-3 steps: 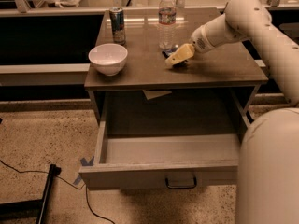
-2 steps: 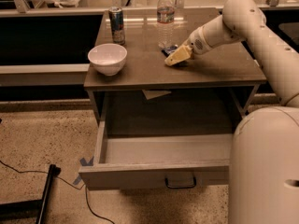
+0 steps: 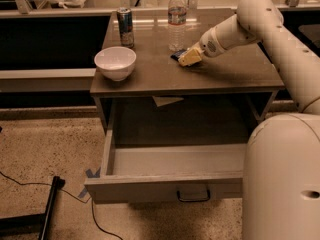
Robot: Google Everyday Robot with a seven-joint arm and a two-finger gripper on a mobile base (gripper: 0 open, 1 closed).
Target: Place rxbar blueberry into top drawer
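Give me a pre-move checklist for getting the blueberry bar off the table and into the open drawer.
1. The top drawer is pulled out: ok.
2. The rxbar blueberry lies on the tabletop, in reach: ok.
3. The gripper is down at the bar's right edge: ok.
4. Firm hold on the bar: cannot tell.
5. Room around the bar: not ok; the water bottle stands just behind it and could be knocked. The bowl and can stand well to the left.
6. Whole drawer in view: not ok; the robot's body hides its right end.
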